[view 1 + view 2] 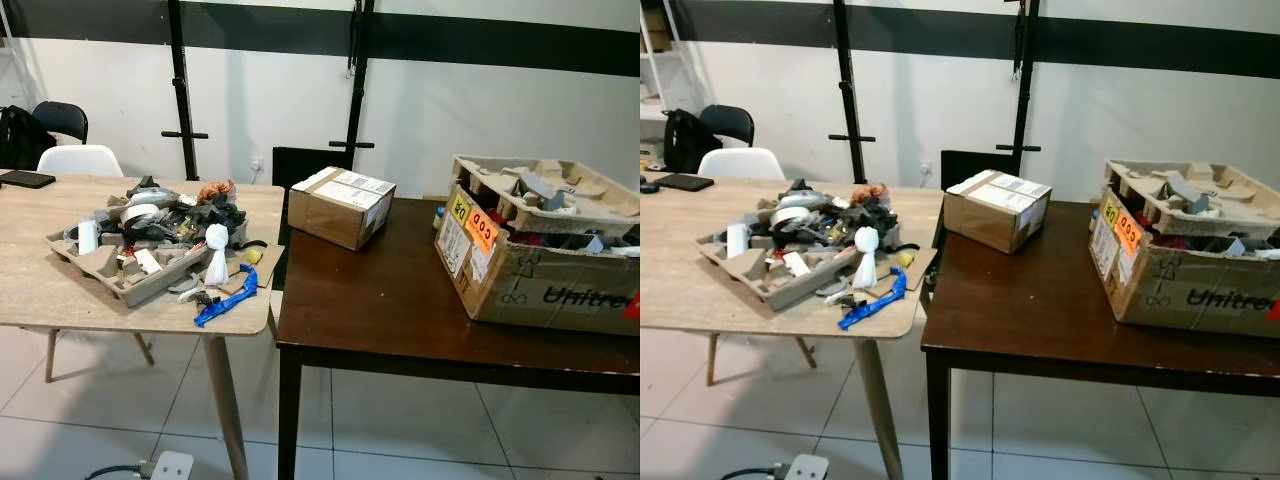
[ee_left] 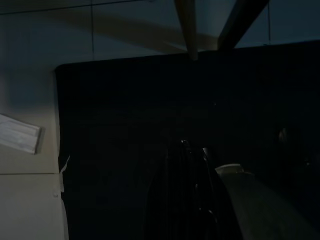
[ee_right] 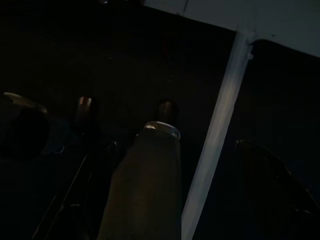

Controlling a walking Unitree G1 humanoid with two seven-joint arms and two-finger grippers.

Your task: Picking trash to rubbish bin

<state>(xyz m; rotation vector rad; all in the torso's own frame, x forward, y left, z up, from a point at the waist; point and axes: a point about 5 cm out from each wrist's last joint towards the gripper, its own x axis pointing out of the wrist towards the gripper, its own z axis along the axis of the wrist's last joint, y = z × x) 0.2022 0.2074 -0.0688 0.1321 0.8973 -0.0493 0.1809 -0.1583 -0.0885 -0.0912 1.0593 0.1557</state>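
**Trash heap on the pale table, both arms low in shadow**

Trash (image 1: 165, 235) lies piled on the light wooden table (image 1: 40, 290) at my left: a grey moulded pulp tray (image 1: 110, 265) carries dark scraps, a roll of tape and white bits. A white crumpled piece (image 1: 216, 255) stands upright at the tray's near corner, and a blue plastic strip (image 1: 225, 297) lies just in front of it, near the table edge. A small yellow object (image 1: 254, 256) rests beside them.

To my right stands a dark brown table (image 1: 400, 300), touching or nearly touching the pale one. On it sit a closed cardboard box (image 1: 341, 205) at the back and, well apart, a large open carton (image 1: 540, 265) with orange and yellow stickers, filled with pulp inserts and mixed debris.

Behind the pale table I see a white chair (image 1: 80, 159) and a black chair (image 1: 60, 120); a phone (image 1: 25, 179) lies at the far left.

Left gripper (image 2: 192, 155) and right gripper (image 3: 125, 112) appear in very dark wrist views; I cannot tell how far either is open or whether it grasps anything.
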